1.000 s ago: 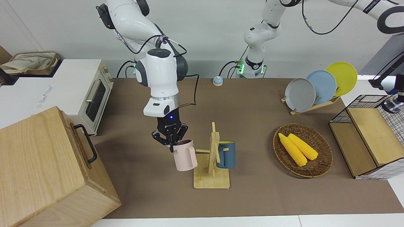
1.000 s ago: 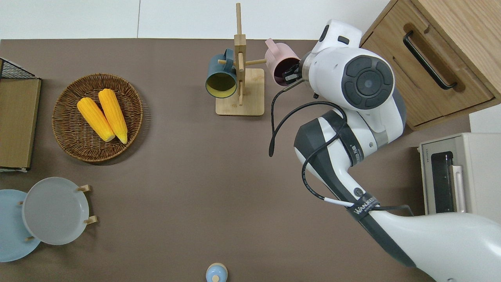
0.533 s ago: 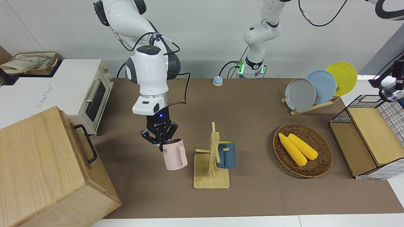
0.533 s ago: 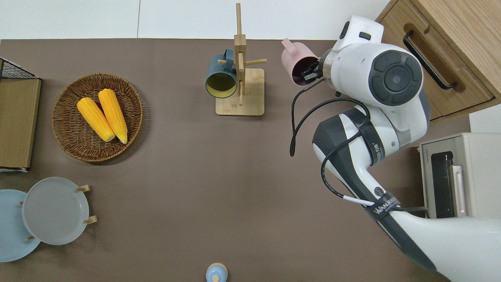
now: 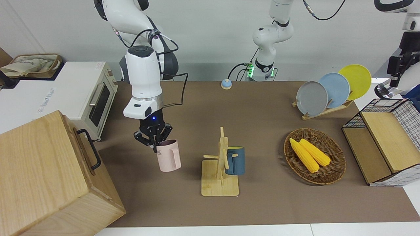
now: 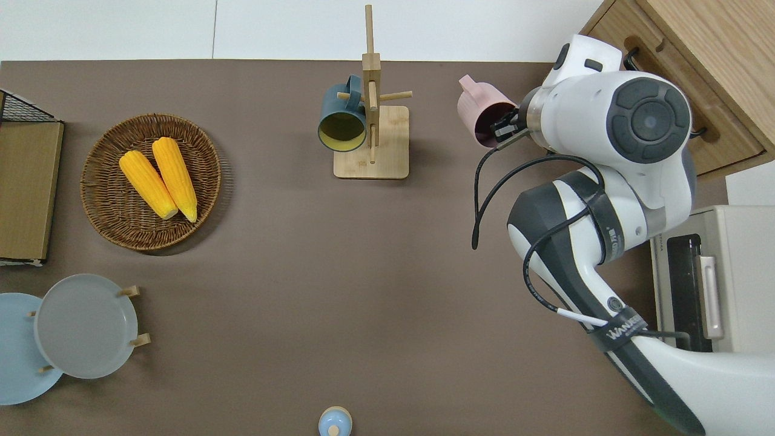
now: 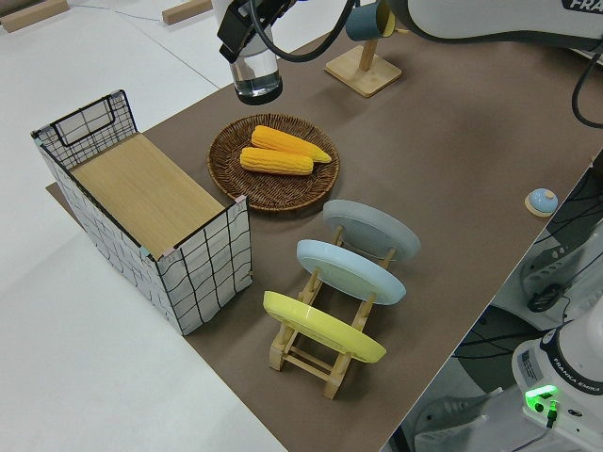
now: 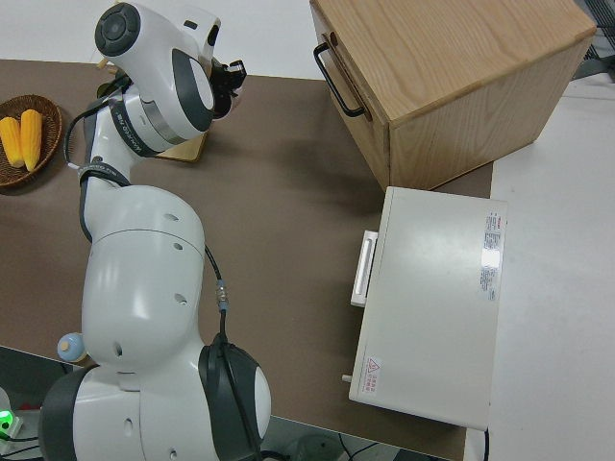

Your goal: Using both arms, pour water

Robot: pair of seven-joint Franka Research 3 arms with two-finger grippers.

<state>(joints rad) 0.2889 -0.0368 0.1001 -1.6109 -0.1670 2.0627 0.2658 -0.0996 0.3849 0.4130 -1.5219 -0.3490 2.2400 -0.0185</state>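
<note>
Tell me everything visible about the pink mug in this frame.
The pink mug is plain matte pink with one loop handle and dark lettering near its rim. It hangs in the air, roughly upright, its inside dark and maroon. The right gripper is shut on its rim. It is clear of the wooden mug rack, toward the right arm's end of the table.

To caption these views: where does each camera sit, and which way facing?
Front: across the table, facing the robots; both white arms, right pincer holding pale pink handled mug.
Overhead: straight down; right arm only.
Left side: raised at left arm's end, along the table; left arm.
Right side: above right arm, along its reach.
Front and overhead share the mug.
</note>
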